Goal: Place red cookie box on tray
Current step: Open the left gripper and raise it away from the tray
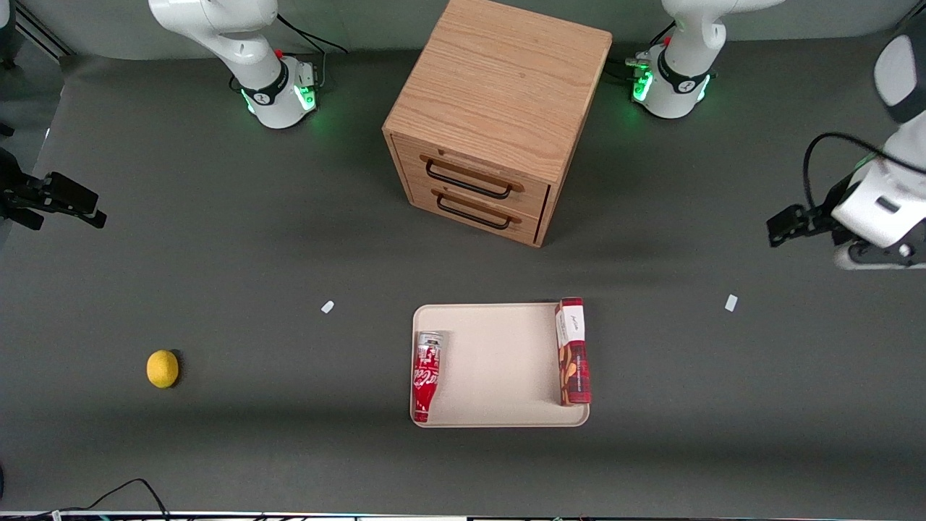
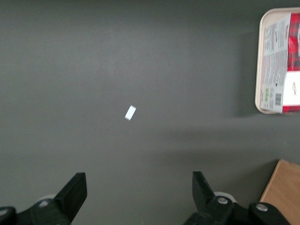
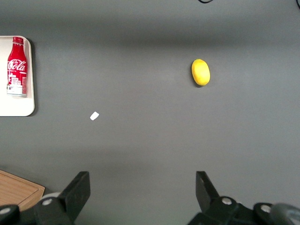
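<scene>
Cabinet point(image 1: 499, 119), wooden, two drawers, both shut, sits mid-table and is the biggest thing here; it is farther from the front camera than everything else on the mat.

Tray point(image 1: 499, 362) next, beige, low rim, nearer the front camera than the cabinet and in front of its drawers. Red cookie box point(image 1: 573, 352) lies along the tray edge toward the working arm's end, long side running with the rim. It looks to sit inside the tray, just within that rim. Wrist view shows its printed panel point(image 2: 276, 63) hard against the tray border point(image 2: 258, 56). Cola can point(image 1: 427, 375) lies on its side at the tray's edge toward the parked arm's end.

Gripper point(image 1: 792, 223) hangs well apart from the tray, toward the working arm's end of the table, fingers point(image 2: 75, 190) spread wide, nothing between them.

Lemon point(image 1: 162, 368) sits alone toward the parked arm's end. Small white tag point(image 1: 731, 302) lies between gripper and tray.

Risk, as I judge it: box just inside the rim could shift if nudged or if the tray is bumped. Placement reads as done.

Room: broad bare tray floor between can and box; open mat around the gripper.
</scene>
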